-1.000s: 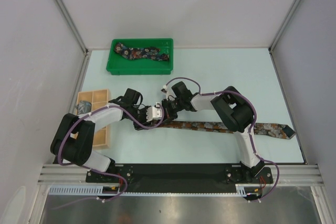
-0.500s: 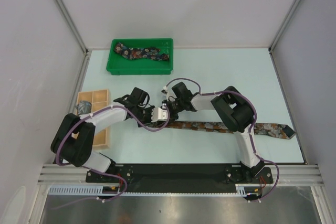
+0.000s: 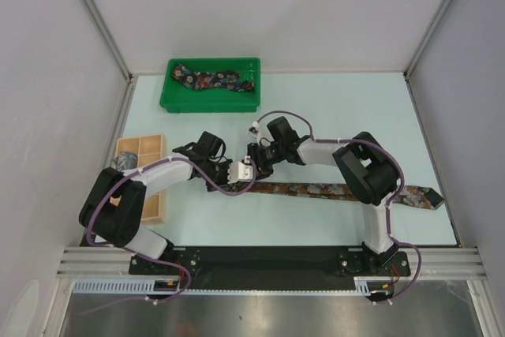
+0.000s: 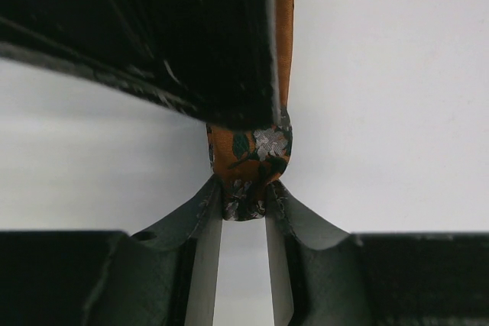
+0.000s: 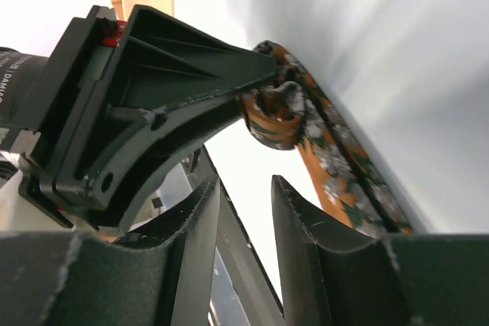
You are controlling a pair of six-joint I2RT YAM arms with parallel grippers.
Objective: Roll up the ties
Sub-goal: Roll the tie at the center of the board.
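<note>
Pinching rust-brown tie [image 4: 250,159], left tool [image 4: 244,205], right tool [image 5: 246,190] parted

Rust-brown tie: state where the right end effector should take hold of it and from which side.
Likely the rolled end of the rust-brown tie, pinched across its sides. Come from the far side: the left end effector clamps that roll from the left, and the flat tail runs off rightward along the table.
</note>
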